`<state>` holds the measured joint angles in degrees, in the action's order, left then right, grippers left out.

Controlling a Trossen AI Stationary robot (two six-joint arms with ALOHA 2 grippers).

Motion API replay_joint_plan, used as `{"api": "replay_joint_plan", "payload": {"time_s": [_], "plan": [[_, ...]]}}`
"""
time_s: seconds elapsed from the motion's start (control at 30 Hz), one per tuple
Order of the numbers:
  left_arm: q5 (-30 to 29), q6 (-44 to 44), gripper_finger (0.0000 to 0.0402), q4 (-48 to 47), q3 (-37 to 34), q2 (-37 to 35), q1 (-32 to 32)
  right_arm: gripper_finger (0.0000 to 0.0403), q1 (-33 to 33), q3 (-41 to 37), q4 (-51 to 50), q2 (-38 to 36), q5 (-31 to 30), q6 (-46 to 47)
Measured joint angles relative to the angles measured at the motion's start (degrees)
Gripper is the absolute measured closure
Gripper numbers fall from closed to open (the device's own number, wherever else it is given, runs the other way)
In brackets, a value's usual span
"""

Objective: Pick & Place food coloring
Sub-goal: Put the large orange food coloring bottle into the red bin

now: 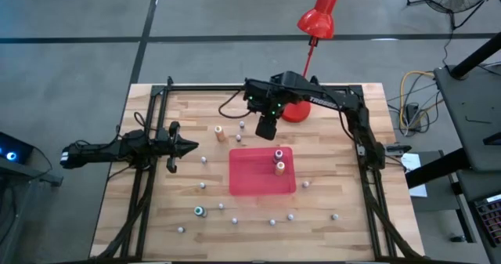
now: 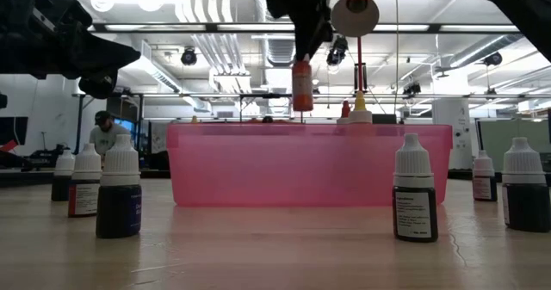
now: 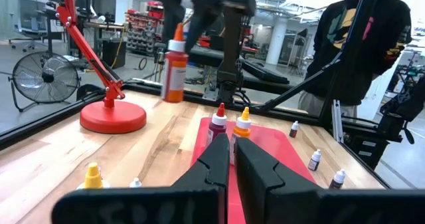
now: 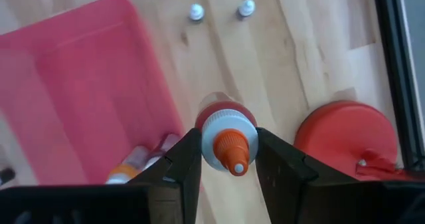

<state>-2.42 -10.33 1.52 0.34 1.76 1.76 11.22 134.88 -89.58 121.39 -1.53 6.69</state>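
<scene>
An orange bottle (image 4: 228, 141) is hanging in the air, clamped by the right gripper (image 4: 228, 159) just behind the red tray (image 1: 261, 172), near the lamp (image 1: 296, 111). Two bottles (image 1: 278, 160) are standing in the tray; small ones (image 1: 235, 220) are scattered over the wooden table (image 1: 337, 186). The left gripper (image 1: 182, 146) is waiting with its fingers together at the table's left. A person (image 3: 362, 44) is standing beyond the table in the workshop.
</scene>
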Motion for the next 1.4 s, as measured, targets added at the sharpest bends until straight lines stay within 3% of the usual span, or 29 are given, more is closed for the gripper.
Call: {"api": "replay_joint_plan", "payload": {"time_s": [0.83,1.4], "plan": [[0.0,0.0,0.0402,0.0,0.0,0.0,0.0,0.0292,-15.8,-0.6,0.4,-1.1,-0.1,6.0],[0.0,0.0,0.0402,0.0,0.0,0.0,0.0,0.0292,-22.3,-11.4,9.4,-1.2,-1.6,20.9]]}}
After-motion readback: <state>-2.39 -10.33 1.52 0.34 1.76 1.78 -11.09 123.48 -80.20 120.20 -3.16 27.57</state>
